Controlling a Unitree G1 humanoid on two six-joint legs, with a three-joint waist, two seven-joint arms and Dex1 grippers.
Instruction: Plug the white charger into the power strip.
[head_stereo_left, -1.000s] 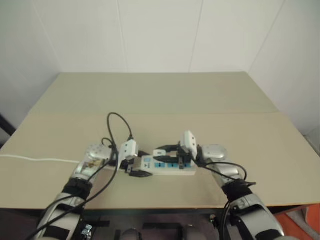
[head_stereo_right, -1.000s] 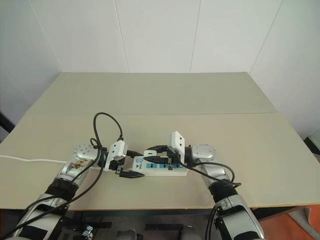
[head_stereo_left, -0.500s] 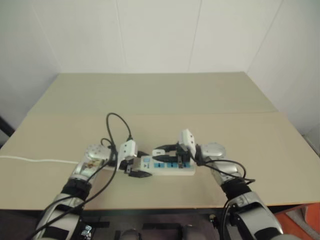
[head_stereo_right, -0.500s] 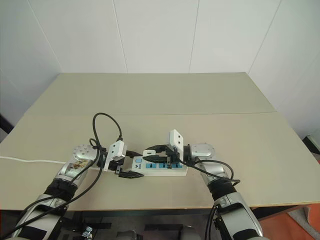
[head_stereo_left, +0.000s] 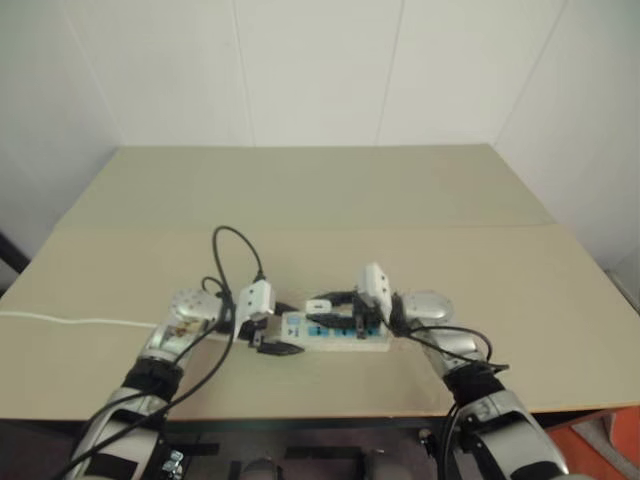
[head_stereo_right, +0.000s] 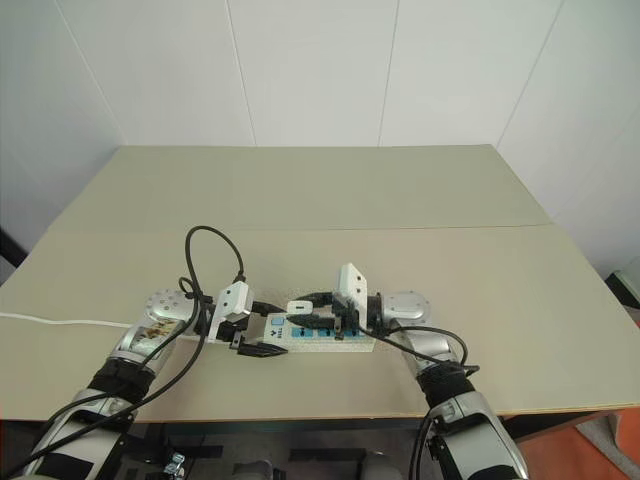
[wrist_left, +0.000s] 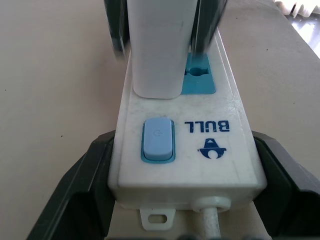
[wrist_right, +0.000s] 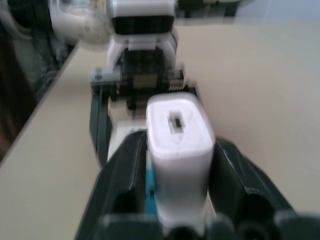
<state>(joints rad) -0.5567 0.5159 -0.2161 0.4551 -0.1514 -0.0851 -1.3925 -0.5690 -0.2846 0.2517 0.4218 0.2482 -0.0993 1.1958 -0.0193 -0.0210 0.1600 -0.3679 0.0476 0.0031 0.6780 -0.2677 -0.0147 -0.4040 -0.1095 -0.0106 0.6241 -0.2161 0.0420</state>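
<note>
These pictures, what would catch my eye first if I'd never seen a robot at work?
Near the table's front edge, two robot arms meet over a white power strip with blue sockets. The left tool clamps the strip's switch end. The white charger stands upright on the strip beside the switch, between the right tool's black fingers.

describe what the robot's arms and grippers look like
Both arms are silver-grey with black bands and rounded silver wrist housings. Loose black cables loop from each forearm, the left arm's arching high over the table. The left gripper and the right gripper each have a boxy white housing and two black fingers.
</note>
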